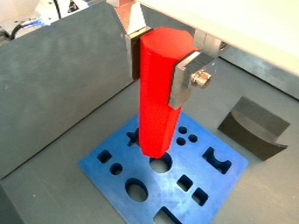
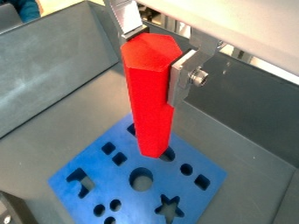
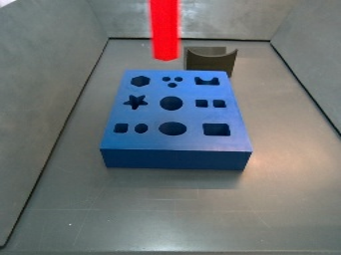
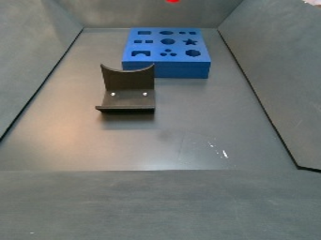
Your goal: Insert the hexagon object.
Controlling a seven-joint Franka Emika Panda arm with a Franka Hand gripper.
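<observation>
My gripper (image 1: pixel 158 70) is shut on a tall red hexagonal prism (image 1: pixel 158 105), holding it upright near its top between the silver fingers (image 1: pixel 184 80). It shows the same way in both wrist views (image 2: pixel 156 57). The prism (image 2: pixel 149 105) hangs above a blue block (image 1: pixel 128 179) with several shaped holes, its lower end over the block's top face and apart from it. In a side view the prism (image 3: pixel 163 28) hangs above the far edge of the block (image 3: pixel 173 144); the gripper itself is out of that view. A hexagon-like hole (image 3: pixel 138 77) sits near the block's far left corner.
The dark fixture (image 3: pixel 210 58) stands on the floor just behind the block, and in front of the block (image 4: pixel 170 64) in a side view (image 4: pixel 126 94). Grey bin walls (image 3: pixel 60 129) slope up around the floor on all sides.
</observation>
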